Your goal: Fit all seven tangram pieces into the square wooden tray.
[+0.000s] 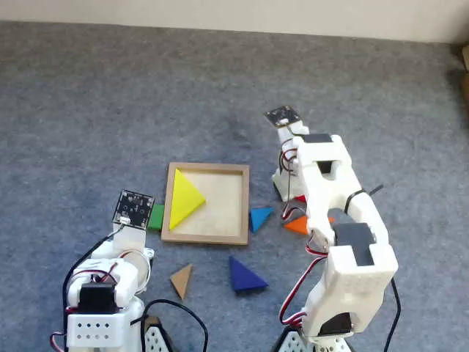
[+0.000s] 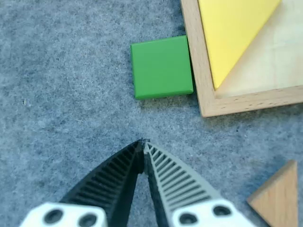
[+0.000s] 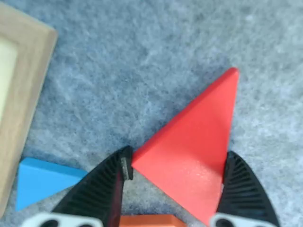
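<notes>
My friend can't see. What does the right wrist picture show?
A red triangle lies on grey carpet gripped between the right gripper's fingers. A blue triangle, the edge of an orange piece and a corner of the wooden tray sit nearby.

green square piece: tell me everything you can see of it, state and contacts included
The green square is a flat tile with a smooth, painted-looking top and crisp edges. It lies flat on the grey carpet, outside the wooden tray, one edge along the tray's outer frame near a corner, touching or nearly so. The left gripper, shut, points at it across a gap, not touching. Nothing rests on it.
</notes>
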Tool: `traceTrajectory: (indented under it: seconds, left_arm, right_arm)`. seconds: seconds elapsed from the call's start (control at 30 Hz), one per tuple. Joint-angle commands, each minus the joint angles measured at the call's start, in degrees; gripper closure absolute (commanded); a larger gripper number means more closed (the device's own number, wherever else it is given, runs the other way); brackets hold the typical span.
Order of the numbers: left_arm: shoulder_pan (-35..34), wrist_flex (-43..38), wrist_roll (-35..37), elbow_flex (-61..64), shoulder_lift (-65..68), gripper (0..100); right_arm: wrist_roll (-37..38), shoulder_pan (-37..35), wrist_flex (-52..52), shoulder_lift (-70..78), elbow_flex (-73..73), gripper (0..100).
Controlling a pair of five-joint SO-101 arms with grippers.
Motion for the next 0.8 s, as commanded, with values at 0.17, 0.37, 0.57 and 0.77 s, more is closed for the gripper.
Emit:
traceTrajectory:
  seconds: [0.17,0.37,0.57,0.77]
  left_arm:
    - [-0.7,0.3,-0.1,1.2,-2.1,99]
    - [-0.7,0.3,-0.1,1.2,-2.1,99]
    - [-0.7,0.3,-0.1,1.2,-2.1,99]
    - [-0.7,0.3,-0.1,1.2,-2.1,99]
  right_arm:
    - [-0.4,0.8,0.0,-7.8,0.8,80.3]
    - [-0.4,0.1,0.0,-10.7,0.8,80.3]
    - [-0.2,-3.6,0.1,-14.5,0.8,80.3]
    - [6.6,-9.1,0.1,-16.8,0.8,80.3]
